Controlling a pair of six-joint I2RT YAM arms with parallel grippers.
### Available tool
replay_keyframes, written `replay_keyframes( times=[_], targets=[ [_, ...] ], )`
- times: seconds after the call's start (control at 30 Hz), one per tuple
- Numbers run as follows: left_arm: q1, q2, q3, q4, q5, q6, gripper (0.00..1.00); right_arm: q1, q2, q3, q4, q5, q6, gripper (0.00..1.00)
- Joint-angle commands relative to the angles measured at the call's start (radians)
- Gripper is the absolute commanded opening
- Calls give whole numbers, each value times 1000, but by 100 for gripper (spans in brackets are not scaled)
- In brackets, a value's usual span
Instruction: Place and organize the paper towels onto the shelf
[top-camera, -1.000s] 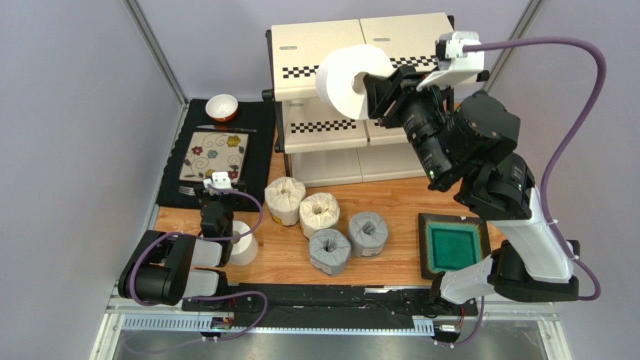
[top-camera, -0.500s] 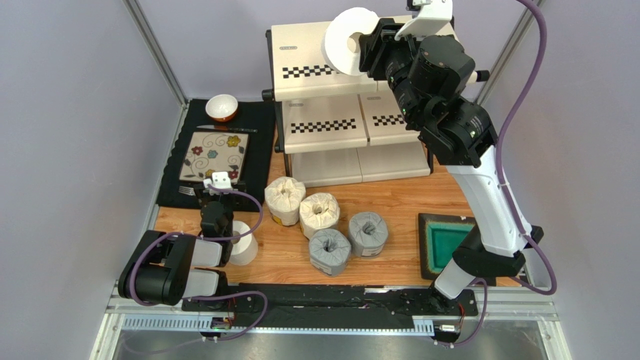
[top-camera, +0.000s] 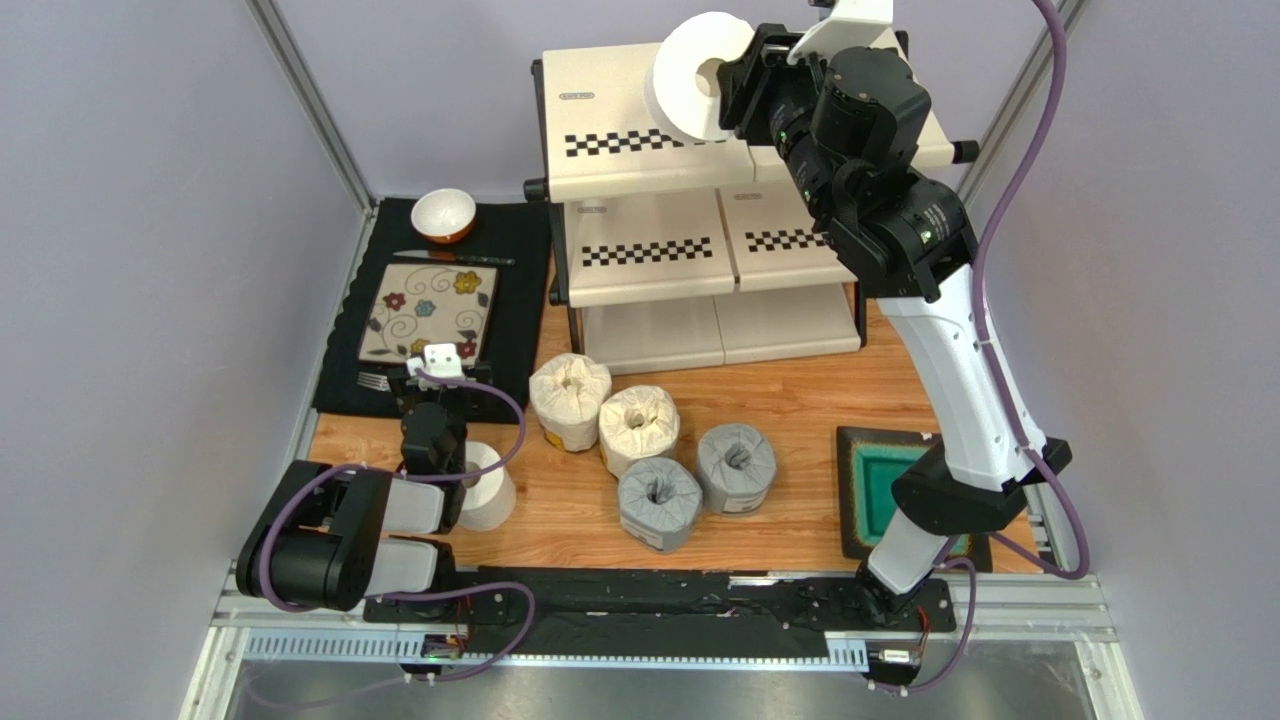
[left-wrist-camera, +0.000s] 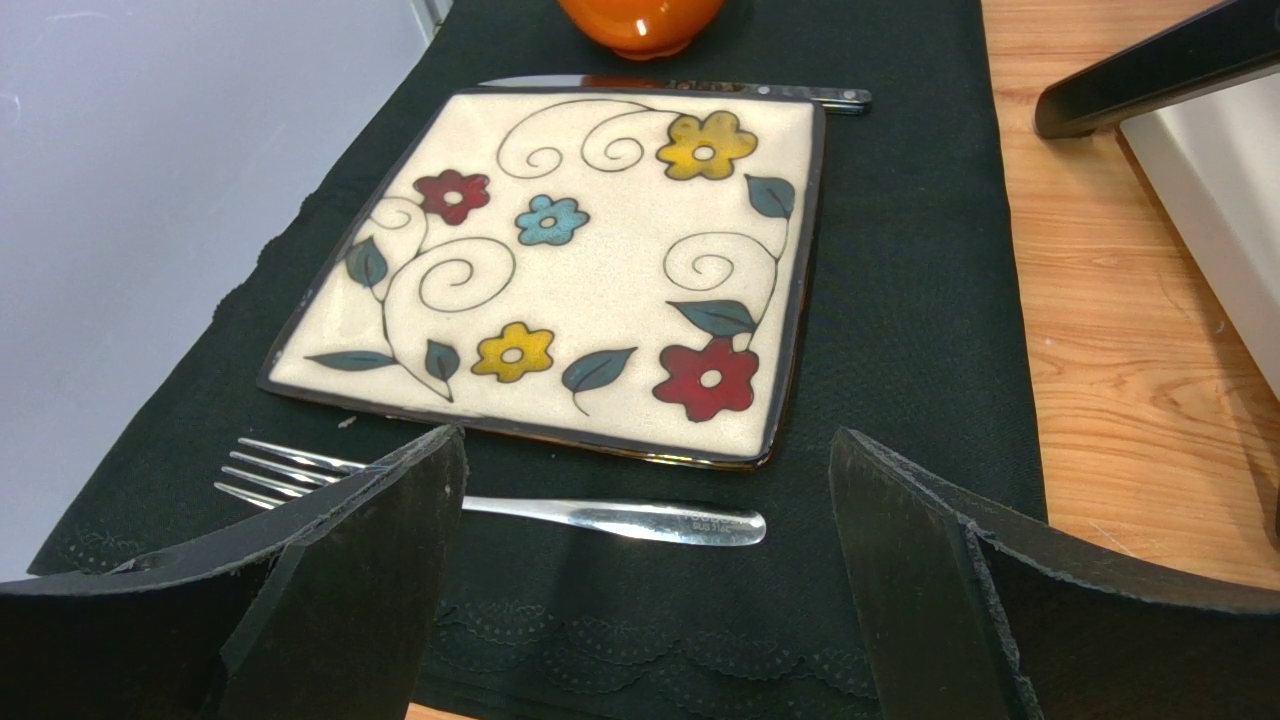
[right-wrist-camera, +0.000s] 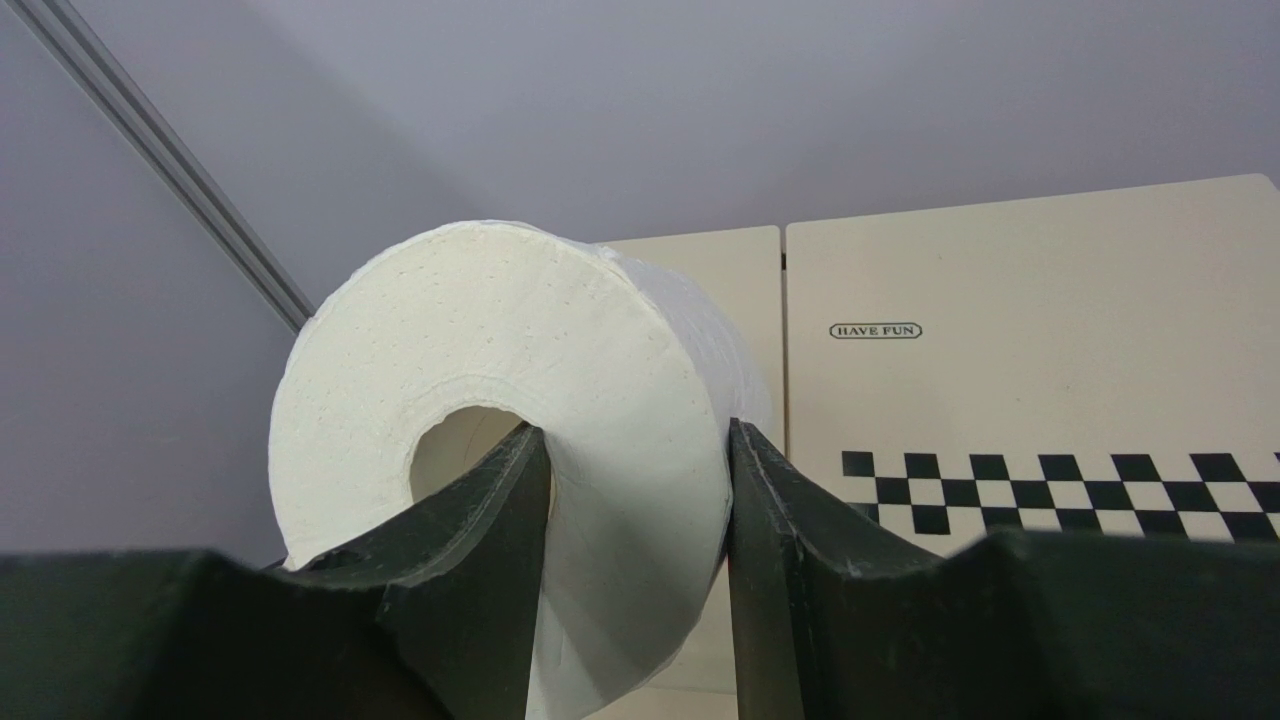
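Paper towels (top-camera: 639, 429): five rolls on the table (top-camera: 781, 390), one held up over the shelf (top-camera: 631, 90).
Nearest, the left gripper (left-wrist-camera: 646, 450) is spread wide and empty over a black mat (left-wrist-camera: 902, 300), with a fork (left-wrist-camera: 601, 518) and a flowered plate (left-wrist-camera: 571, 270) before it; a white roll (top-camera: 484, 483) stands just beside that arm. Further in, two grey rolls (top-camera: 660, 503) and two cream rolls (top-camera: 570, 401) stand clustered on the wood in front of the shelf. Farthest, the right gripper (right-wrist-camera: 631, 450) pinches the second white roll (right-wrist-camera: 496, 345) by its wall, one finger in the centre hole, one outside, over the top tier; whether it touches the panel cannot be told.
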Motion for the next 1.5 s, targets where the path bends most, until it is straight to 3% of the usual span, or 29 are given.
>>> replay_keyframes(
  times=[0.0,0.63,1.47],
  targets=[
    [8,-12,-257,30,14,-5,99,-17,-3,32,80,-23,24,24],
    [8,-10,-257,30,14,-5,99,-68,20,-2,83,-62,51,25],
    [8,-10,-257,30,14,-5,99,-89,14,-36,91,-81,58,60]
  ],
)
